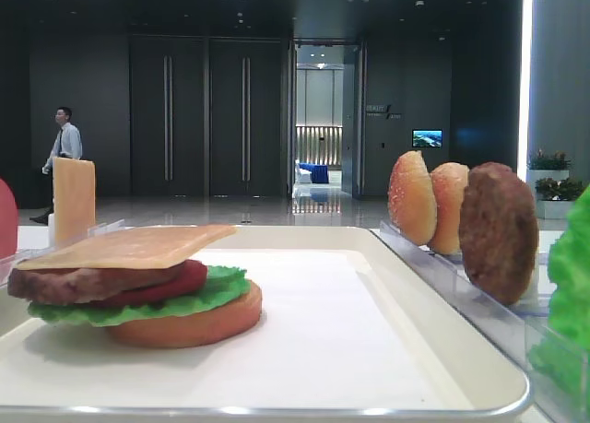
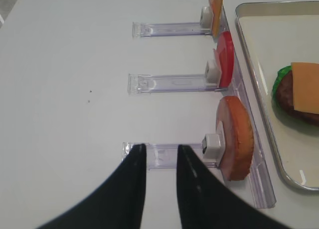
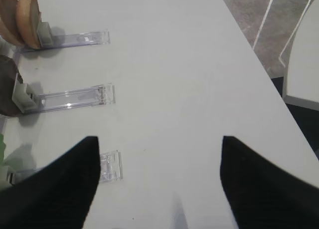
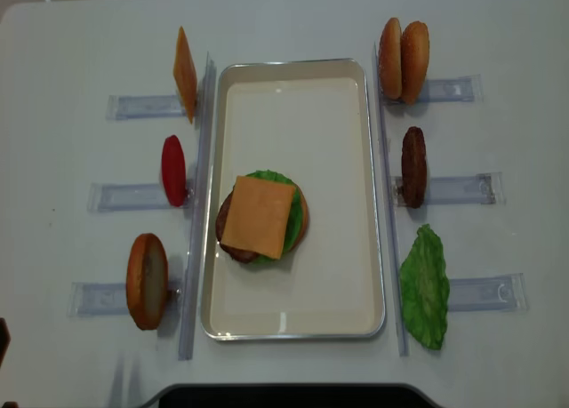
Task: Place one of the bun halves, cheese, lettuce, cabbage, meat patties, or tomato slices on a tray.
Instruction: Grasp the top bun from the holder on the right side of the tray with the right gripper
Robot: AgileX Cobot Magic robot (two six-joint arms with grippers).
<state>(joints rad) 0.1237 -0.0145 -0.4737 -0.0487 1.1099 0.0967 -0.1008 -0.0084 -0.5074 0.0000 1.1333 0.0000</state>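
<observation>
Low exterior view first: the cream-white rectangular tray fills the foreground, and at left of frame sits a stack, from the bottom an orange-brown bun base, green ruffled lettuce, a red tomato slice, a dark brown patty and a square yellow-orange cheese slice. At right two domed sesame buns stand on edge beside one upright patty.

Right wrist view: the right gripper hovers over bare white table, black fingers spread wide, nothing between them. Two buns peek in at upper left.

Left wrist view: the left gripper hangs with its fingers nearly together, a thin gap showing, gripping nothing, just left of a clear plastic rack holding a spare bun base.

Overhead view: one built stack sits mid-tray. Spares count one cheese, one tomato and one bun base at left, two domed buns, one patty and one lettuce leaf at right.

Only a top bun seems to be missing, so my call: right arm reaches to the upper right, pinches the dome's edges, then sets it flat-side down, centred on the cheese.
</observation>
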